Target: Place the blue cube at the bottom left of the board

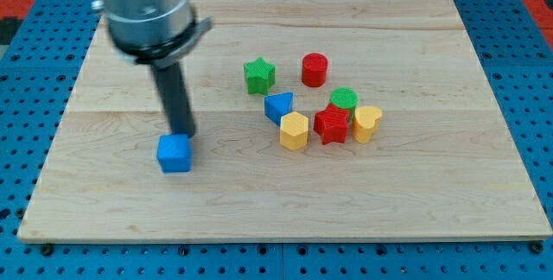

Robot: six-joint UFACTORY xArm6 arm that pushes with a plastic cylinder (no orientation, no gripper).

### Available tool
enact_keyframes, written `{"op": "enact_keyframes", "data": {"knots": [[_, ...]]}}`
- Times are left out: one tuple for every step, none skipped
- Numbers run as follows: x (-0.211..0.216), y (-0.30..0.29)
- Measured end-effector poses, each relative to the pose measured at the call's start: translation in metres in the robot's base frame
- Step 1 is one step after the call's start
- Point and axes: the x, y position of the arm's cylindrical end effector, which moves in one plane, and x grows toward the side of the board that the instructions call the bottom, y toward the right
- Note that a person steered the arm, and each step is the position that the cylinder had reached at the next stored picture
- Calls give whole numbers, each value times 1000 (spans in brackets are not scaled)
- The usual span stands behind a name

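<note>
The blue cube (174,153) lies on the wooden board (104,194), left of centre and toward the view's bottom. My tip (181,133) stands right at the cube's top edge, touching or almost touching it. The rod rises from there up to the grey arm body at the view's top left.
A cluster lies right of centre: a green star (258,75), a red cylinder (314,69), a blue triangular block (278,105), a yellow hexagon (294,130), a red star (332,124), a green cylinder (344,99) and a yellow heart (367,124). Blue pegboard surrounds the board.
</note>
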Motion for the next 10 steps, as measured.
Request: {"op": "enact_keyframes", "data": {"knots": [[2,0],[-1,35],[6,55],[14,23],[20,-45],[23,-78],[16,-50],[21,-13],[46,10],[58,-9]]}}
